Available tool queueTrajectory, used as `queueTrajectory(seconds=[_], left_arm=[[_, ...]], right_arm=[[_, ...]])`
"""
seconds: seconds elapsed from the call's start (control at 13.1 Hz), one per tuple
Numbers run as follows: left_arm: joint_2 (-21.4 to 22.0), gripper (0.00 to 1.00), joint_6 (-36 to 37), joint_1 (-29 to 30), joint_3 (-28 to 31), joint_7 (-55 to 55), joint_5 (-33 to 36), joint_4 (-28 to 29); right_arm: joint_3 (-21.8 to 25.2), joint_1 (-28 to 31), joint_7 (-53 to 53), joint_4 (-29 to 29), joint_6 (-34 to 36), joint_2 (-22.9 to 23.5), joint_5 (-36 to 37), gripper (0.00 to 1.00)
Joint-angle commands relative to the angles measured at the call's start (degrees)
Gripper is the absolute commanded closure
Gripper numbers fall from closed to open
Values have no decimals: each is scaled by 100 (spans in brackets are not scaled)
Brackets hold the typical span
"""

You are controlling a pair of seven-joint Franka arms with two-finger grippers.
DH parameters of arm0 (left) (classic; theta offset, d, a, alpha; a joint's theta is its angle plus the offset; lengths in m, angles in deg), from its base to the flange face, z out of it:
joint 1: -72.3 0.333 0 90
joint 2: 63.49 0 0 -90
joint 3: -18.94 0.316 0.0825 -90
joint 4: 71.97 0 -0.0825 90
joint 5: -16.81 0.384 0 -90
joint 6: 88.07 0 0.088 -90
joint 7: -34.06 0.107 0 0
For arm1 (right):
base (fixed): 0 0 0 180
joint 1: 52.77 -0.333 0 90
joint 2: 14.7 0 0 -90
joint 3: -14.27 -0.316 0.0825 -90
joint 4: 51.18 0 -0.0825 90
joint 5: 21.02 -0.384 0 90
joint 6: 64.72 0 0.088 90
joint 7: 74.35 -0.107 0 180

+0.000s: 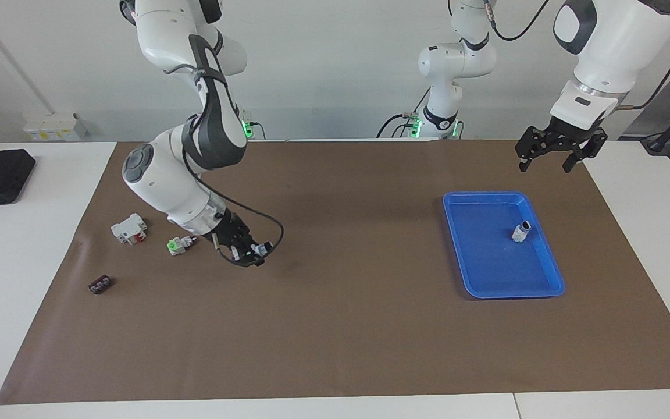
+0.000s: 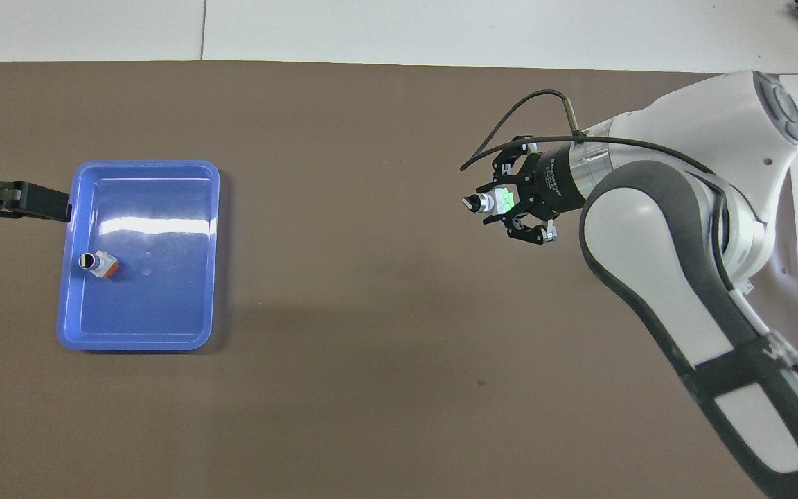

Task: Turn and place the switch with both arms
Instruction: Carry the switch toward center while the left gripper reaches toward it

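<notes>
Ref. clock: overhead view, 12 = away from the robots, centred on the brown paper mat unless noted.

1. R arm: the right gripper hangs over bare mat at approx. 2–3 o'clock, clear of the surface in the facing view. Fingers are clamped on the thumb-sized white-grey pushbutton switch with bright green block. The green block faces up between the fingers. The black-and-silver cylindrical end sticks out toward 9 o'clock. The switch is airborne and touches neither mat nor tray.

2. L arm: waiting. The left gripper is raised over the mat just beside the rim of the blue rectangular plastic tray, at the tray's 9 o'clock side. Fingers are spread wide, nothing between them.

3. Tray: lies flat at approx. 9 o'clock of the mat. Inside, near its 8 o'clock wall, lies a small white switch with orange side and dark round end.

4. Other items (facing view only; R arm covers them from overhead), all at the R arm's end of the mat:
- white-and-red block;
- second small white switch with green side, on the mat at approx. 10 o'clock of the block, near but apart;
- tiny black strip, approx. 12 o'clock of the block, well apart.
</notes>
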Motion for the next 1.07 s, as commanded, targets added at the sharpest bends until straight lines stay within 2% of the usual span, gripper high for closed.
queueTrajectory(seconds=[0.0,0.15,0.31,0.46,0.76,0.99], left_arm=[[183,0,-34,-11,-53,-40,109,214],[183,0,-51,-73,-79,-67,-4,214],[174,0,-51,6,-53,-84,-1133,205],[165,0,-43,-63,-62,-319,-1674,170],[139,2,-280,-170,-141,-1173,-2903,187],[86,9,-402,-371,-167,-1523,-3537,205]], right_arm=[[-308,-75,-1134,-53,98,-488,-177,100],[-563,-207,-2032,52,-6,-516,-203,100],[-573,-592,-2491,52,-348,-499,-168,100],[-573,-882,-3026,70,-883,-437,-168,100],[-573,-1322,-3248,412,-2035,150,-168,100],[-573,-1481,-3424,422,-2494,266,-151,100]])
